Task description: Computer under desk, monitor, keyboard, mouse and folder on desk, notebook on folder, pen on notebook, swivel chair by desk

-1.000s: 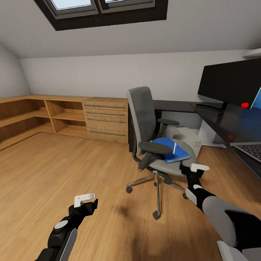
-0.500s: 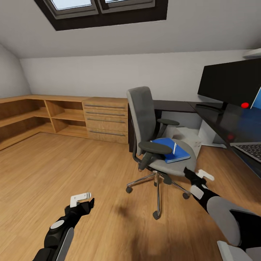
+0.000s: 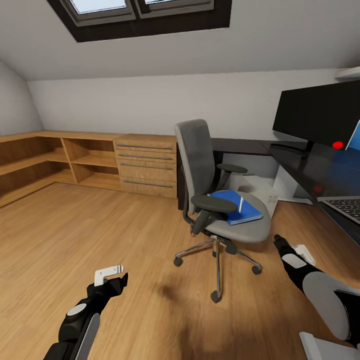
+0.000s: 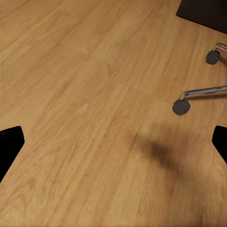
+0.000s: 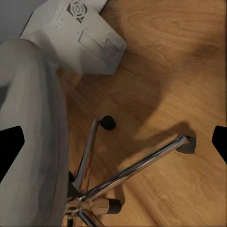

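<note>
Swivel chair (image 3: 215, 200) sits out on the wood floor (image 3: 100, 230), a bit apart from the dark desk (image 3: 320, 170) that runs along the right side of the head view. Blue folder (image 3: 235, 206) is lying flat on the grey seat, and there's a thin white pen (image 3: 240, 204) resting on top of it; can't tell whether a notebook is in that blue stack or if it's just the folder. On the desk you've got the big black monitor (image 3: 320, 112) standing near the back, and the corner of a keyboard (image 3: 347, 206) showing at the right edge, with something red and small (image 3: 338, 145) by the monitor that I can't make out. White computer case (image 3: 260, 192) sits on the floor under the desk, behind the chair; the right wrist view has it too (image 5: 75, 35), plus the chair's chrome legs (image 5: 137, 170) and casters right below. Left gripper (image 3: 111, 277) hangs low over bare floor, well away from the chair, fingers spread wide with nothing between them. Right gripper (image 3: 295, 250) is just beside the seat's front edge, not touching it, also spread wide and holding nothing. Wooden shelving (image 3: 45, 160) and a drawer unit (image 3: 146, 165) line the far wall, skylight (image 3: 142, 10) overhead.
</note>
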`<state>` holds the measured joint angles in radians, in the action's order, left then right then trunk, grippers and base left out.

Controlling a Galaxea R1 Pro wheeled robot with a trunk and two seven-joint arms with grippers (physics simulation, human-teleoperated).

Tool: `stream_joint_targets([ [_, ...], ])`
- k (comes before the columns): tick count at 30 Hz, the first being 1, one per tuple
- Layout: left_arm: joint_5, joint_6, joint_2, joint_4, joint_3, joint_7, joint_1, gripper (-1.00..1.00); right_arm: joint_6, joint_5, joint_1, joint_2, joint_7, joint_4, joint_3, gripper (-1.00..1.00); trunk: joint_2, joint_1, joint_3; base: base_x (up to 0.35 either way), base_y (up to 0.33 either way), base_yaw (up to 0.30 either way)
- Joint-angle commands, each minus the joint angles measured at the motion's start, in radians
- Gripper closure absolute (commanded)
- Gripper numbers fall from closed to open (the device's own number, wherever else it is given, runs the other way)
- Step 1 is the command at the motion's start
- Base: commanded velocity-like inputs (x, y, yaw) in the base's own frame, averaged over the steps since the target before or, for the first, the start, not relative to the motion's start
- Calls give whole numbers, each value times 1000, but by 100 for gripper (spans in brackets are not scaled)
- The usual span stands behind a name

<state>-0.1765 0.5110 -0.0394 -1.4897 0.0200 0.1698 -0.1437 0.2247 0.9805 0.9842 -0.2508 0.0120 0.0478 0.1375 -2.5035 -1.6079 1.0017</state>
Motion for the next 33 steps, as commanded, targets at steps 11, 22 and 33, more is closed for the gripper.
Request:
stream_joint_targets([
  [11, -9, 4, -2, -1, 0, 7, 0, -100, 91, 46, 1, -4, 2, -5, 4, -100, 0, 0, 1, 25, -1, 0],
  [22, -9, 4, -2, -1, 0, 6, 0, -100, 98, 46, 1, -8, 2, -5, 4, -100, 0, 0, 1, 291, -56, 0],
  [33, -9, 4, -2, 0, 0, 6, 0, -100, 99, 46, 1, -18, 0, -5, 4, -100, 0, 0, 1, 319, -107, 0],
])
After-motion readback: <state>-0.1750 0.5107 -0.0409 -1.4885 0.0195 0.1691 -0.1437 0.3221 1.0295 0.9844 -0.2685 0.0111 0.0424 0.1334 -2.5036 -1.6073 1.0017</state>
